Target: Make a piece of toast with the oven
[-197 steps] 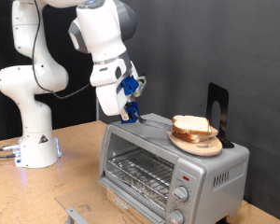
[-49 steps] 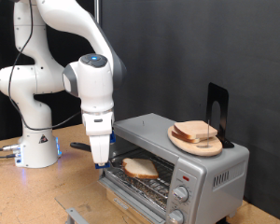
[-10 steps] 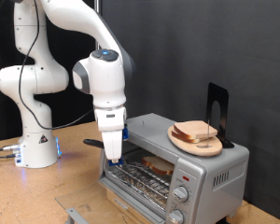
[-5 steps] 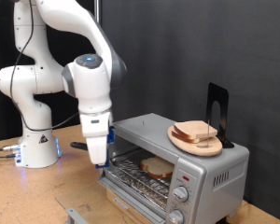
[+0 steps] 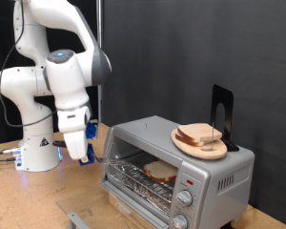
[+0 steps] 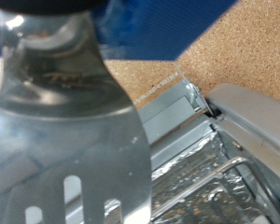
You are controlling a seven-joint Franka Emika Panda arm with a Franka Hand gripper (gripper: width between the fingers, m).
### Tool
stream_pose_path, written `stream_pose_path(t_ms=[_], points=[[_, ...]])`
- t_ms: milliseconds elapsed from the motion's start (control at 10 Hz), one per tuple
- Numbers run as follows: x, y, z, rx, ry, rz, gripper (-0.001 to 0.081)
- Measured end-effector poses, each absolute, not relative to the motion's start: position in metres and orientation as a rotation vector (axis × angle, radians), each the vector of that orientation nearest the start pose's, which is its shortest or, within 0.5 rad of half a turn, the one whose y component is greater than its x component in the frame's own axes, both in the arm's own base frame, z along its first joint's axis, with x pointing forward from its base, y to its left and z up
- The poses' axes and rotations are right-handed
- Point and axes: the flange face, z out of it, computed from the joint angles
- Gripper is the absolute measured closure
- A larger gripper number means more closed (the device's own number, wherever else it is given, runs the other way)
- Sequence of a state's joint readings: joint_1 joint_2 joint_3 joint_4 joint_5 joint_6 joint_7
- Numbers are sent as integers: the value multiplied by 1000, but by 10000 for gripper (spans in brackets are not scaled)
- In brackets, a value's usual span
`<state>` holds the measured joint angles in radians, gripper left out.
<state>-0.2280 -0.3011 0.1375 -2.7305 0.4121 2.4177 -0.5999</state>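
Observation:
One piece of toast point(image 5: 161, 172) lies flat on the wire rack inside the silver oven point(image 5: 219, 176), whose door is down. My gripper point(image 5: 86, 155) hangs off the oven's left end in the exterior view, a little clear of it. It is shut on the handle of a slotted metal spatula point(image 6: 67, 107), whose blade fills the wrist view with nothing on it. Behind the blade show a blue finger pad point(image 6: 159, 26), the oven's foil-lined floor point(image 6: 191, 173) and a rack wire point(image 6: 219, 173).
A round wooden plate point(image 5: 201, 148) with a small stack of bread slices point(image 5: 198, 134) rests on the oven's roof, with a black stand point(image 5: 222, 114) behind it. The robot's base point(image 5: 36, 148) stands on the cork tabletop point(image 5: 29, 205) at the exterior view's left.
The gripper with the spatula has drawn back out of the oven mouth and swung to the exterior view's left. The toast stays on the rack inside.

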Motion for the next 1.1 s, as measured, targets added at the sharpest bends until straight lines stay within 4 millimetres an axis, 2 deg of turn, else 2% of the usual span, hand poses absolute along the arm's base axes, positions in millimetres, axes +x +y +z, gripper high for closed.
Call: stream_pose_path(t_ms=[200, 400, 600, 700, 1100], points=[[376, -51, 327, -2938, -175, -203, 340], [372, -60, 331, -2933, -103, -201, 340], [374, -58, 333, -2913, -126, -222, 340], [375, -57, 341, -2873, -141, -264, 340], [364, -54, 398, -2766, -204, -359, 340]])
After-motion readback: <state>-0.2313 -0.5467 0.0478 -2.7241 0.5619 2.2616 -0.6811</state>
